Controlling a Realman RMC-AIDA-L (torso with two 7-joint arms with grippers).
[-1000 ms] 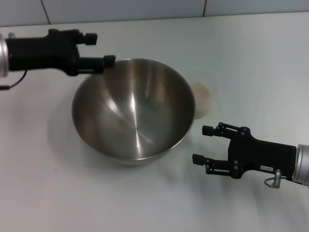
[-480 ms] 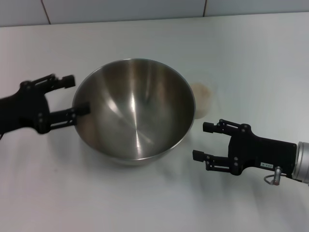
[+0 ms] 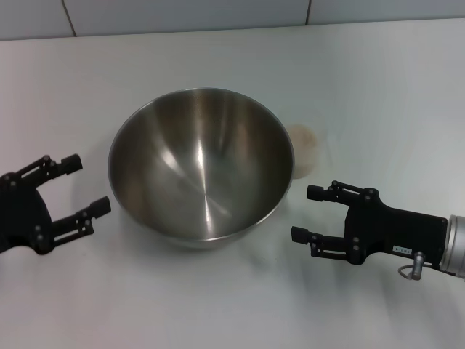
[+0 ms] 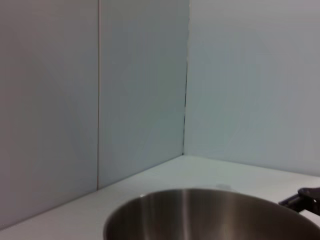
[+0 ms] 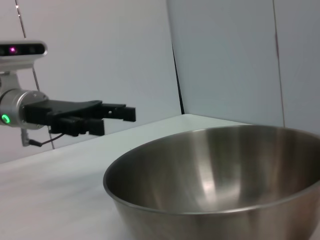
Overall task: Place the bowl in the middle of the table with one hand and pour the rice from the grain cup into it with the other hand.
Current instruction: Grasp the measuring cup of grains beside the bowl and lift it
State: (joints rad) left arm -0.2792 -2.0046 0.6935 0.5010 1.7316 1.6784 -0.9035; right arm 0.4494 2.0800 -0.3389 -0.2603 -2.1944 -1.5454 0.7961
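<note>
both grippers' fingers were spread, grasping nothing: left gripper beside the bowl, right gripper near its other side. you had the bowl mid-table. rice remained in the cup behind the bowl; pouring was left.

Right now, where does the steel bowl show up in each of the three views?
Head view: the bowl sits centre frame on the table.
Left wrist view: its rim fills the bottom edge.
Right wrist view: it fills the lower right.
Shared landmark: the white wall's panel seam behind.
</note>
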